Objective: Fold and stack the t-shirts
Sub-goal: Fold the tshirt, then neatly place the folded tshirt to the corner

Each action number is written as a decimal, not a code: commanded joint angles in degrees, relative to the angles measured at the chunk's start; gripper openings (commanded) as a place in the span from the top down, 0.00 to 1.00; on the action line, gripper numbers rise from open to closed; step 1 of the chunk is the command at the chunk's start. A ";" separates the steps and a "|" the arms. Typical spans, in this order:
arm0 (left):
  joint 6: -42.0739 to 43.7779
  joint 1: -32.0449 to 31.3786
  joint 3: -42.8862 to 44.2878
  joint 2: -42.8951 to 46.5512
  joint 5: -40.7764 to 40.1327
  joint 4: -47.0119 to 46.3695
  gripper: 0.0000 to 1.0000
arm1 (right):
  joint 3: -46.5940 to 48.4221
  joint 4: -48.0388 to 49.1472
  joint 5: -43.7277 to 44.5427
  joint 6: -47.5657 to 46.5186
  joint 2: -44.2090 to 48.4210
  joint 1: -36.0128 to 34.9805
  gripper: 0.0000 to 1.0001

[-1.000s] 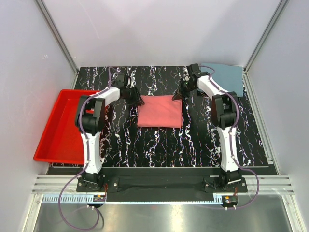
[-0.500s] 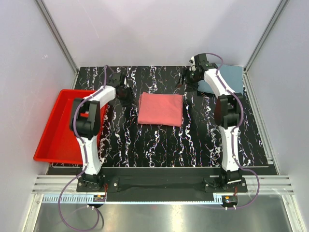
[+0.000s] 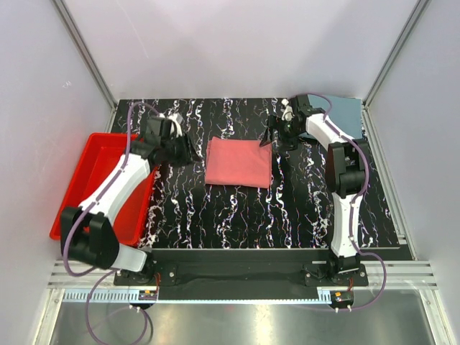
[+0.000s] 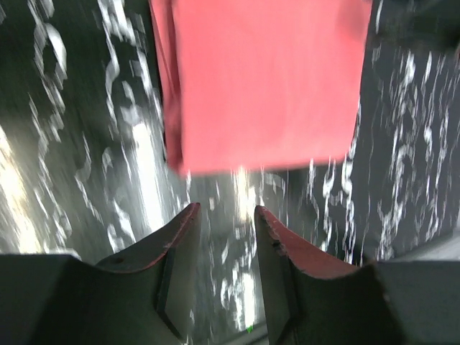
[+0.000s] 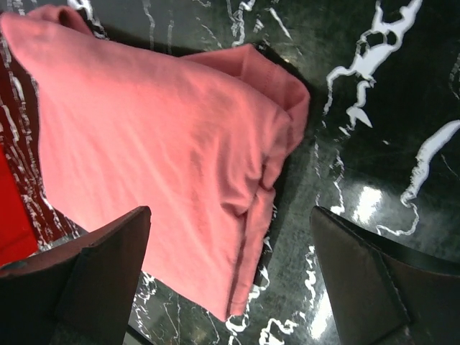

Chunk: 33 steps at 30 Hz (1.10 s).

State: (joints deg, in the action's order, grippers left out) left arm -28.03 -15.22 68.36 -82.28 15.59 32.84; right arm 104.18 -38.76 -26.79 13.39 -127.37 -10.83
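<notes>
Beside right end effector (image 3: pixel 267 138), pink t-shirt (image 3: pixel 238 163)

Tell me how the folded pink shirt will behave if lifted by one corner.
Probably floppy: the pink shirt is thin, wrinkled cloth, so it would likely droop. Its loose layers at the edge may unfold. It looks light and could slide on the glossy table.
</notes>
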 commanded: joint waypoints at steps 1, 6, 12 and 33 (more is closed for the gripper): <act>-1.59 -0.95 -6.28 5.19 2.07 2.23 0.59 | -0.55 6.59 -4.40 -1.79 1.42 1.07 0.02; -1.50 -1.12 -10.26 11.44 1.98 4.59 0.59 | -2.67 8.26 -11.34 -3.28 -0.42 1.60 0.07; -0.97 -1.12 -10.44 13.55 2.07 6.71 0.59 | -4.95 9.67 -11.18 -2.49 -3.67 1.43 0.13; -3.87 -1.12 -15.54 19.70 3.66 5.92 0.58 | 1.63 11.78 0.33 5.16 -8.86 -5.08 1.00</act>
State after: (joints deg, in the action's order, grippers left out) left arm -30.74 -16.38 53.43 -65.69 17.63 40.42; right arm 103.37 -24.73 -33.74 19.92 -136.07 -15.77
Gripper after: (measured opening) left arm 0.420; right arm 0.036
